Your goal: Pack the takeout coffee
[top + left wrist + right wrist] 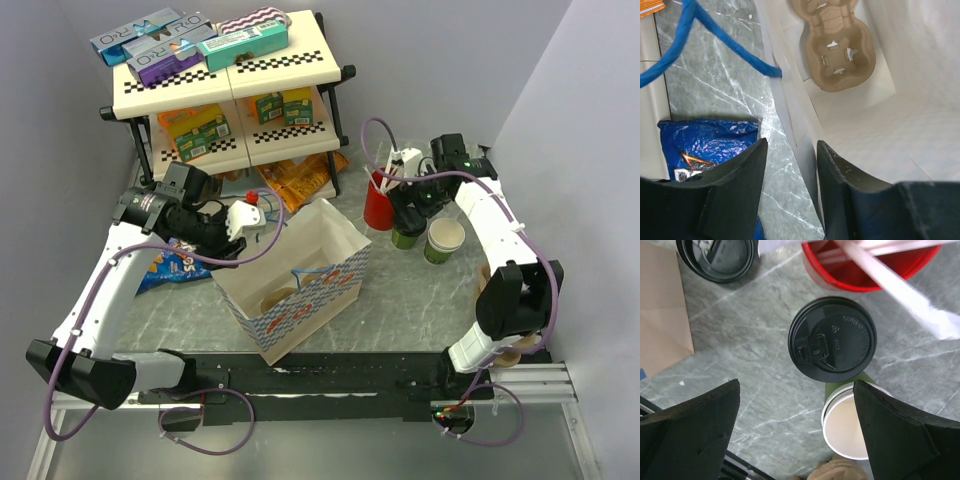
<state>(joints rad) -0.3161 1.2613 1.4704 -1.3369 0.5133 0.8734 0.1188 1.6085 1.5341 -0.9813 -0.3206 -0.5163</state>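
Observation:
The takeout coffee [832, 340] is a green paper cup capped with a black lid, standing on the marble top beside the red cup [865, 265]. My right gripper [796, 385] hangs open above it, nearer my side than the lid, and holds nothing. From above, the lidded cup [405, 238] shows just under that gripper [408, 208]. The white paper bag [300, 285] stands open mid-table with a cardboard cup carrier [837, 50] on its floor. My left gripper [791, 145] straddles the bag's left wall, jaws apart, not pinching it.
A lidless green cup [847, 427] stands right against the lidded one. A loose black lid [720, 257] lies to the left. A blue chip bag [710, 145] lies outside the bag's left wall. A two-tier shelf of boxes [230, 80] fills the back.

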